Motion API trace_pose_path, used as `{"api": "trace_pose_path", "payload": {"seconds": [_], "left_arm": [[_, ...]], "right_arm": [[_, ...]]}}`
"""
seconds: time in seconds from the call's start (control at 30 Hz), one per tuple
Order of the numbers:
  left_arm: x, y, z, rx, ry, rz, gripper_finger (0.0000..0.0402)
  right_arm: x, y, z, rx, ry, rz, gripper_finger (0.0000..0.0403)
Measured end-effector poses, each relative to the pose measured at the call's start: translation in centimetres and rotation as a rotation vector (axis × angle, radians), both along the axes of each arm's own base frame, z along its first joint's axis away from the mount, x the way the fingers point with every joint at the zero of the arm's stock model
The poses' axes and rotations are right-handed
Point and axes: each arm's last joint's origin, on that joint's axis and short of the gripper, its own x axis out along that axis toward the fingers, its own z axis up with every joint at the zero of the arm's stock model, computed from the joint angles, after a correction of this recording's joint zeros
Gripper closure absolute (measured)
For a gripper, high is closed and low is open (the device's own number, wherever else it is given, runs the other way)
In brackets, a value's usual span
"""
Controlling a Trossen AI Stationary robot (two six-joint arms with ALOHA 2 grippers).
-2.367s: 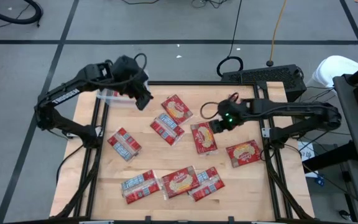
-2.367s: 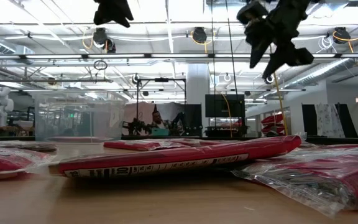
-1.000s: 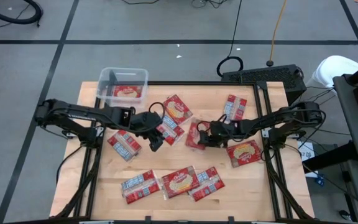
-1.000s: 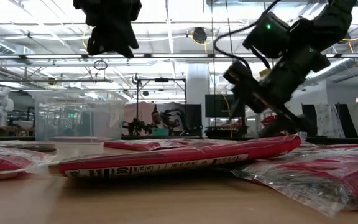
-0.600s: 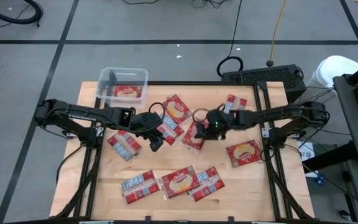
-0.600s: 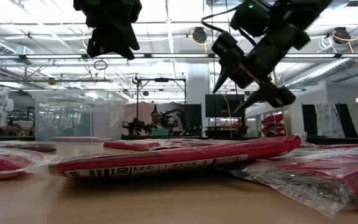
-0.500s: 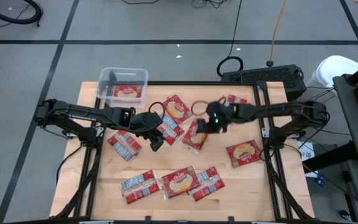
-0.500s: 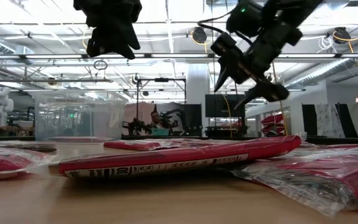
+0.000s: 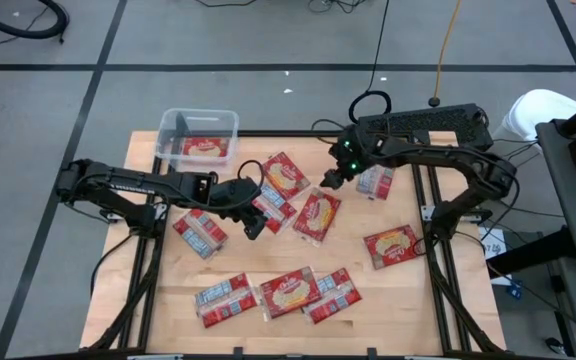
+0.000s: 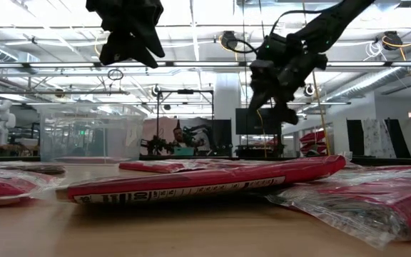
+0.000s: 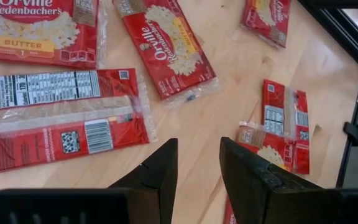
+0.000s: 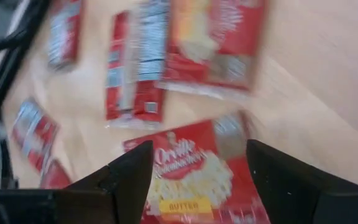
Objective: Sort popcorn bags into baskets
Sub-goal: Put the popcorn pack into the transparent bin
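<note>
Starting at the jaws: the left gripper [image 11: 194, 168] is hovering over the middle of the table [image 9: 388, 300] with its fingers only a narrow gap apart and nothing between them. The right gripper [image 9: 334, 177] is sitting up near the far edge, jaws spread wide and also carrying nothing, with a picture-side-up bag [image 9: 316, 214] lying just beneath and beside it.

Progress-wise, I'm guessing this is barely getting going. The clear basket [image 9: 173, 124] at the far left corner is holding just one bag [image 9: 204, 148], and I'm only seeing that one basket. Around nine other popcorn bags [image 9: 286, 292] are lying loose on the wood, some picture-up, some showing the label side, a few overlapping.

Readable stuff: the left wrist view is showing "Orville Redenbacher's" on a red bag [image 11: 166, 48], and "BUTTER" on another bag [image 11: 37, 31] next to it. The back-side bag [image 11: 64, 118] is showing a nutrition panel and barcode, too small to read.
</note>
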Motion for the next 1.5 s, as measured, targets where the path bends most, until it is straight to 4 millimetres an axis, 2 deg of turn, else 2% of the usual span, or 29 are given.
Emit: {"api": "trace_pose_path", "payload": {"seconds": [0.2, 0.37, 0.6, 0.77, 0.93, 1.23, 1.4, 1.5], "left_arm": [[0.0, 0.0, 0.0, -0.043, 0.004, 0.054, 0.0279], [0.0, 0.0, 0.0, -0.047, 0.003, 0.062, 0.0279], [0.0, 0.0, 0.0, -0.053, 0.003, 0.069, 0.0279], [0.0, 0.1, 0.0, -0.035, -0.001, 0.108, 0.0279], [0.0, 0.2, 0.0, -0.016, -0.002, 0.120, 0.0279], [0.0, 0.3, -0.1, 0.004, -0.001, 0.142, 0.0279], [0.3, 0.3, -0.5, 0.016, 0.014, 0.150, 0.0279], [0.9, 0.4, -0.9, 0.012, 0.002, 0.159, 0.0279]], "right_arm": [[0.4, -0.4, -3.2, 0.015, 0.093, 0.092, 0.0177], [1.0, -0.7, -5.7, 0.028, 0.137, 0.127, 0.0176], [1.3, -0.9, -6.8, -0.017, 0.138, 0.194, 0.0162], [1.5, -0.3, -6.9, 0.040, 0.081, 0.283, 0.0176], [1.6, 0.5, -7.0, 0.069, 0.086, 0.334, 0.0220], [0.7, 1.7, -8.9, 0.059, 0.065, 0.345, 0.0346], [0.3, 2.4, -9.7, 0.108, 0.040, 0.310, 0.0393], [0.3, 2.5, -9.6, 0.130, 0.027, 0.304, 0.0399]]}}
